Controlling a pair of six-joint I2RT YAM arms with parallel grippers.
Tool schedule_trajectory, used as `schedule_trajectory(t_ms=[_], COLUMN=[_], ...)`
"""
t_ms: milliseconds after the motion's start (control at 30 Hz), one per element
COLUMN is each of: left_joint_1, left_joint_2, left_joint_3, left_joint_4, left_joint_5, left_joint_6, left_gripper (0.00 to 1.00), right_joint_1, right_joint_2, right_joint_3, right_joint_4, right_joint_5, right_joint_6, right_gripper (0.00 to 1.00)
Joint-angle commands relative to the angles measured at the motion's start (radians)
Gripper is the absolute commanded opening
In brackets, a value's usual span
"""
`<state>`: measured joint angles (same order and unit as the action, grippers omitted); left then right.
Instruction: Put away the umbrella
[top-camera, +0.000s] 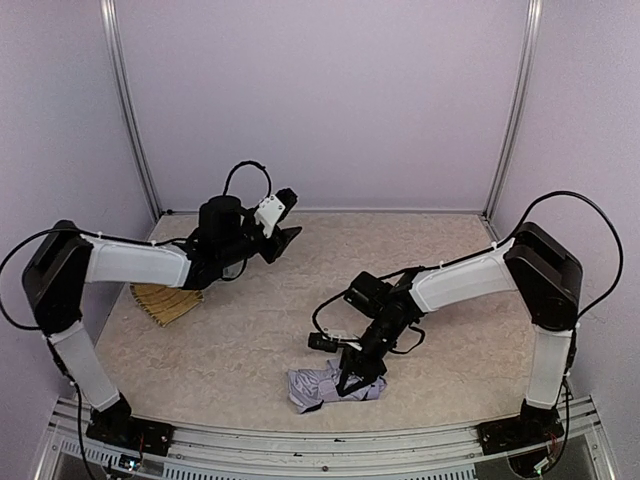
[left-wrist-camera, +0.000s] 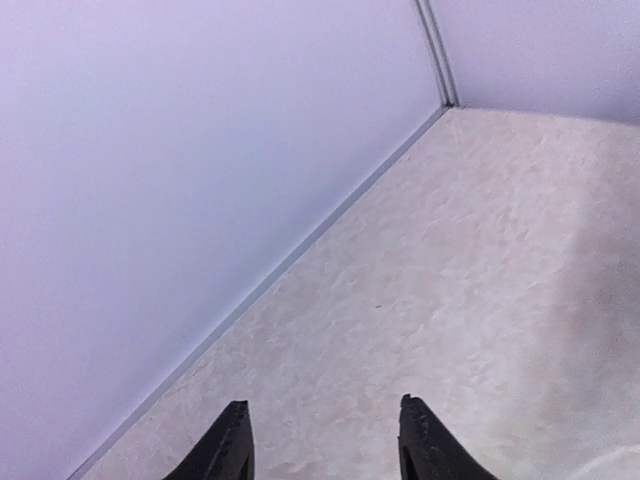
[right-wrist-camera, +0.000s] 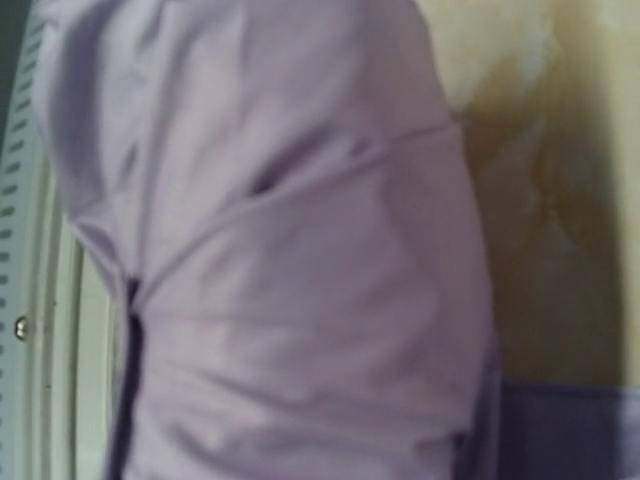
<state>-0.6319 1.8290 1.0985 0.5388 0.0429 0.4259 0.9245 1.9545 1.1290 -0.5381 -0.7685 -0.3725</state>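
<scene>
The umbrella (top-camera: 325, 385) lies as a crumpled pale lavender bundle near the table's front edge. My right gripper (top-camera: 352, 378) reaches down into its right part with the fingers sunk in the fabric, shut on it. In the right wrist view lavender umbrella fabric (right-wrist-camera: 300, 280) fills nearly the whole picture and hides the fingers. My left gripper (top-camera: 288, 237) hangs far off, by the back wall, well away from the umbrella. In its wrist view the left gripper (left-wrist-camera: 322, 402) is open, with only bare table between the two black fingertips (left-wrist-camera: 236, 420).
A woven straw-coloured mat (top-camera: 165, 302) lies under the left forearm at the left side. Lavender walls with metal corner posts (top-camera: 130, 110) enclose the table. A white rail (top-camera: 300, 440) runs along the front edge, close to the umbrella.
</scene>
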Motion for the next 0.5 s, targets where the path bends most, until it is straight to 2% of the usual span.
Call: schedule_trajectory(t_ms=[0,133,200,333,467], left_joint_1=[-0.133,-0.312,-0.4,-0.54,-0.564], left_joint_2=[-0.342,-0.569,-0.622,-0.582,-0.487], left_joint_3=[-0.234,-0.449,-0.544,-0.642,-0.629], left_joint_4=[-0.034,-0.12,-0.117,-0.15,-0.161], left_joint_5=[0.068,0.267,0.283,0.141,0.005], left_joint_6=[-0.046,-0.044,-0.062,-0.045,0.025], left_gripper=[0.43,0.4,0.46,0.59,0.72], right_joint_1=[-0.012,-0.027,-0.036,-0.042,-0.05], right_joint_2=[0.119,0.147,0.154,0.15,0.175], right_joint_3=[-0.084,-0.062,-0.049,-0.029,-0.003], right_joint_4=[-0.147,-0.151,-0.157,-0.158,-0.177], right_joint_5=[0.184,0.184,0.185,0.161,0.151], right_joint_6=[0.024,0.027,0.03,0.022,0.007], right_gripper=[0.0,0.0,0.0,0.0,0.0])
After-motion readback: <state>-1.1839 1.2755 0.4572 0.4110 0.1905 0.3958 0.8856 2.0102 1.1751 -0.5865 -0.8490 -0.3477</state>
